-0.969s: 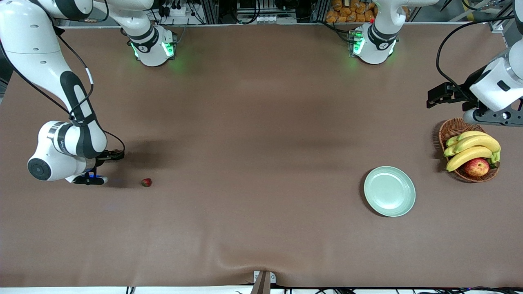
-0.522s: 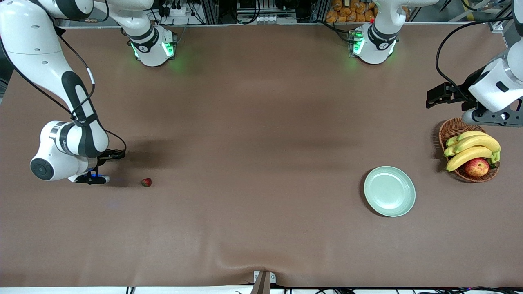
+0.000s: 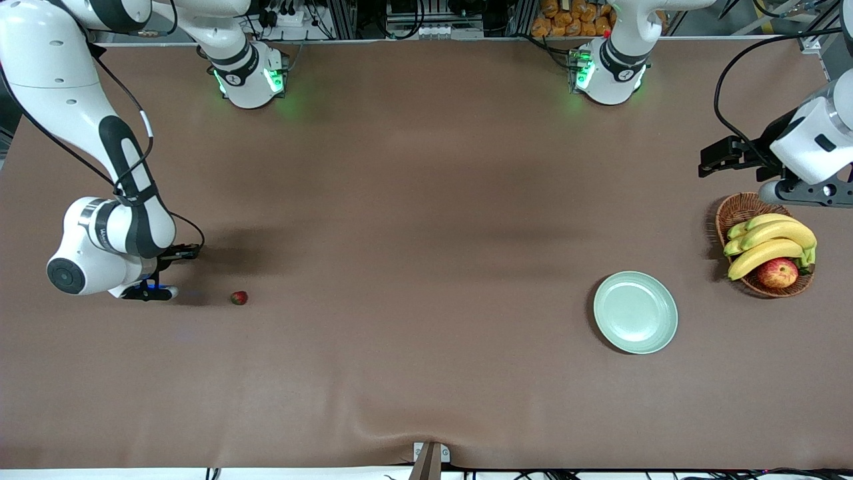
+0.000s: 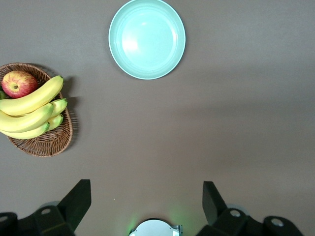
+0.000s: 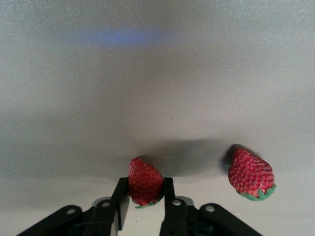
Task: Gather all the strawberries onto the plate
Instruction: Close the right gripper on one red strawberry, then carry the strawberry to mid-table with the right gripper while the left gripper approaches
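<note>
Brown cloth covers the surface [image 3: 426, 267] from edge to edge. I see my right tool [image 5: 143, 204] low in the right wrist view, its fingers [image 5: 119, 196] pinched on a strawberry [image 5: 144, 181], which sits between them at the bottom centre of that frame. A second strawberry [image 5: 250, 174] lies on the cloth just beside it, at the lower right of that frame, apart from the fingers. In the front view the right tool [image 3: 150, 292] is down at the surface at the middle left of the frame, hidden under its own wrist, and one loose strawberry [image 3: 238, 297] shows a little to the side of it.

The plate [image 3: 635, 311] sits in the lower right part of the front frame, well apart from the berries. A basket [image 3: 736, 210] with bananas [image 3: 770, 243] and an apple [image 3: 778, 273] stands near it, at the frame's right edge.

My left tool [image 4: 147, 204] waits above that end of the surface with its fingers [image 4: 78, 199] spread wide and nothing between them; the plate shows at the top centre of its wrist view.
</note>
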`<state>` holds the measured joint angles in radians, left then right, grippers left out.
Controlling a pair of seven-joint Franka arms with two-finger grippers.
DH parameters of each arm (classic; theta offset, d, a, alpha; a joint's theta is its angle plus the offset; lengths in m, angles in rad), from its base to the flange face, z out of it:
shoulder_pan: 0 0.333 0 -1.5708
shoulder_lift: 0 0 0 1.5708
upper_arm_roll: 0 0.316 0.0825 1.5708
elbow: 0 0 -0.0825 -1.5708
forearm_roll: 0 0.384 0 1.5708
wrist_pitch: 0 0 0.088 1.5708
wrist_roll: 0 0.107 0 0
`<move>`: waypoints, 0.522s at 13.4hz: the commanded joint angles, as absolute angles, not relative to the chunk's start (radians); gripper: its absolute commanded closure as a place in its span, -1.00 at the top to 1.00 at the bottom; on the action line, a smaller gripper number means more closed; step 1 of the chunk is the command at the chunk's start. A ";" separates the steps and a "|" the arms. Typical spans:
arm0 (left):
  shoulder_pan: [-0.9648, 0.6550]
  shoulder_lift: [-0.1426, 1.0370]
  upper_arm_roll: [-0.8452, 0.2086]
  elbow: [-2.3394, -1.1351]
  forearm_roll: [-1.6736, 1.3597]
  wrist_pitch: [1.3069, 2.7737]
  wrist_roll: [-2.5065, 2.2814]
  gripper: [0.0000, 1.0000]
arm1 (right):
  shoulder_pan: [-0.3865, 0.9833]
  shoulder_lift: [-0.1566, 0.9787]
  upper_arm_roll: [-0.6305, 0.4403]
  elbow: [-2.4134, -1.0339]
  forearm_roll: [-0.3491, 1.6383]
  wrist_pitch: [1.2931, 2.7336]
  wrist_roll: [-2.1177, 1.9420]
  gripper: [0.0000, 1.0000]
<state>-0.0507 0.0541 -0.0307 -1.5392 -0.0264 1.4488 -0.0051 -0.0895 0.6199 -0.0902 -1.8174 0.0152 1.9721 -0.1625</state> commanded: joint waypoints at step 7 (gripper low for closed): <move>-0.049 0.057 -0.032 -1.534 -0.041 1.436 -0.018 1.00 | -0.080 0.568 -0.081 -1.715 0.020 1.968 -0.196 -1.00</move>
<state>-0.0511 0.0542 -0.0306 -1.5408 -0.0264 1.4488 -0.0051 -0.0914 0.6091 -0.0897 -1.7649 0.0160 1.9870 -0.1829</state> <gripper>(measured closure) 0.000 0.687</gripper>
